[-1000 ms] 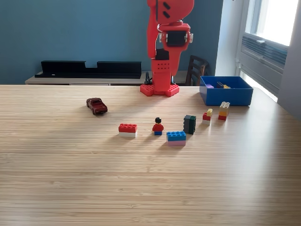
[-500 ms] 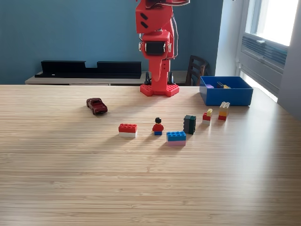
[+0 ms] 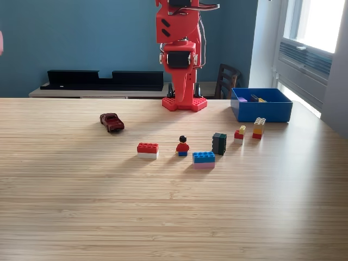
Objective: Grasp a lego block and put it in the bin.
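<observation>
Lego blocks lie in the middle of the wooden table: a red-and-white block (image 3: 148,150), a blue-and-pink block (image 3: 204,159), a dark green block (image 3: 219,143), a small red-and-yellow block (image 3: 239,133) and a yellow-orange-red stack (image 3: 259,128). A minifigure (image 3: 182,145) stands between them. The blue bin (image 3: 261,112) sits at the back right with a few pieces inside. The red arm (image 3: 181,60) rises upright from its base (image 3: 184,103) at the table's far edge, and its upper part runs out of the top of the frame. The gripper points down in front of the base.
A dark red toy car (image 3: 112,122) sits to the left of the blocks. Behind the table are a dark chair (image 3: 227,80) and a low black shelf (image 3: 103,80). A pinkish blur (image 3: 1,42) shows at the left edge.
The arm's upper body has swung from the exterior view's right to its left over the base. A pinkish blur has appeared at the left edge. The blocks have not moved.
</observation>
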You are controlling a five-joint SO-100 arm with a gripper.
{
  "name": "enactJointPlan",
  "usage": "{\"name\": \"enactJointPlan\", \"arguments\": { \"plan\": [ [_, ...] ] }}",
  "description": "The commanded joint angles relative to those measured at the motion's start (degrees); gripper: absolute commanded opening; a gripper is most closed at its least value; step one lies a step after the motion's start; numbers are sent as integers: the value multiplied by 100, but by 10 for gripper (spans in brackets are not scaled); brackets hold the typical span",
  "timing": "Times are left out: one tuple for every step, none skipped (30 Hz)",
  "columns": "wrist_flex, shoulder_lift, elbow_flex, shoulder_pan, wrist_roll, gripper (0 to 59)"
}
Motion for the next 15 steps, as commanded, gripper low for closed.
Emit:
{"name": "enactJointPlan", "arguments": {
  "plan": [
    [-281,79,-44,35,-193,1],
    [-325,114,-44,35,-185,1],
    [-369,132,-35,35,-149,1],
    [-413,141,-18,35,-132,1],
    [-448,141,18,35,-123,1],
    [-475,141,44,35,-114,1],
    [-483,141,62,53,-114,1],
    [-483,141,70,62,-114,1],
    [-501,141,70,88,-114,1],
    [-527,141,70,132,-114,2],
    [-598,141,79,185,-141,2],
    [-712,141,132,255,-220,2],
    [-870,141,229,308,-334,11],
    [-958,141,272,343,-404,63],
    [-993,141,281,352,-431,115]
  ]
}}
